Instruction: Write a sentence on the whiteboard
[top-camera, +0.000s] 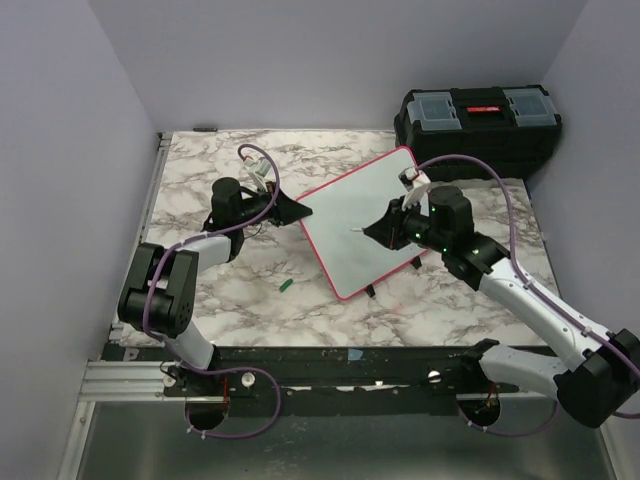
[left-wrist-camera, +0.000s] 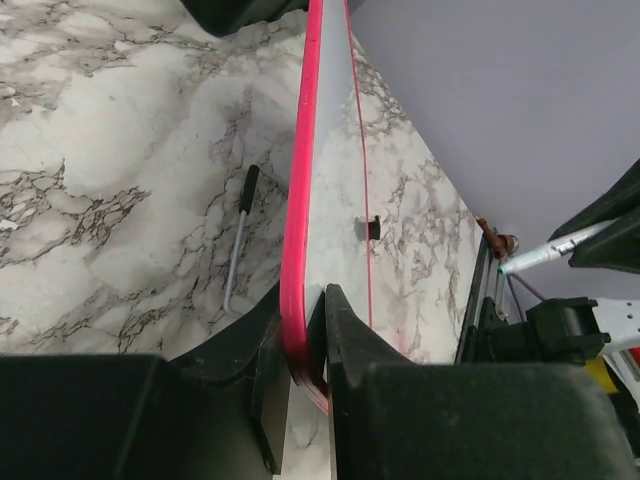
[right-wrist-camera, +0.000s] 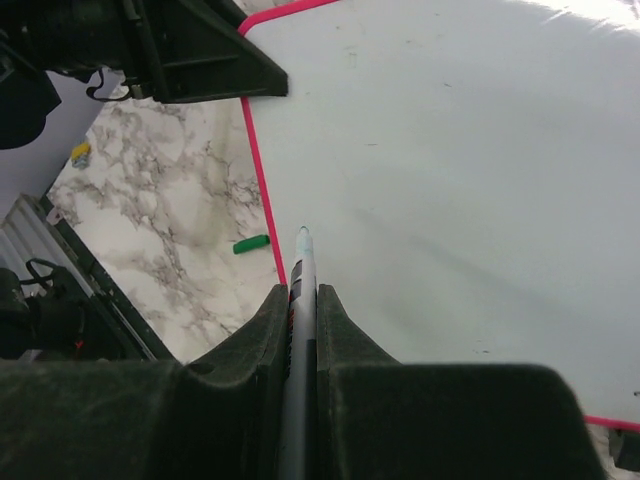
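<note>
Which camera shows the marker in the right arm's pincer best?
The right wrist view: the marker runs up between the right pincer's fingers, tip over the whiteboard. The top view shows only a small pale sliver; the left wrist view catches it at the right edge.

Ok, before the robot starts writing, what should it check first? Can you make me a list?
1. Is the whiteboard held steady? Ok: the left gripper is shut on its pink frame.
2. Is the marker gripped? Ok: the right gripper is shut on it.
3. Is the marker aimed at the board? Ok: its tip points at the white surface.
4. Is the tip touching the board? Cannot tell.
5. Is there room to write? Ok: no writing shows on the board.
6. Is anything in the way? Ok: the small green piece lies on the table, off the board.
</note>
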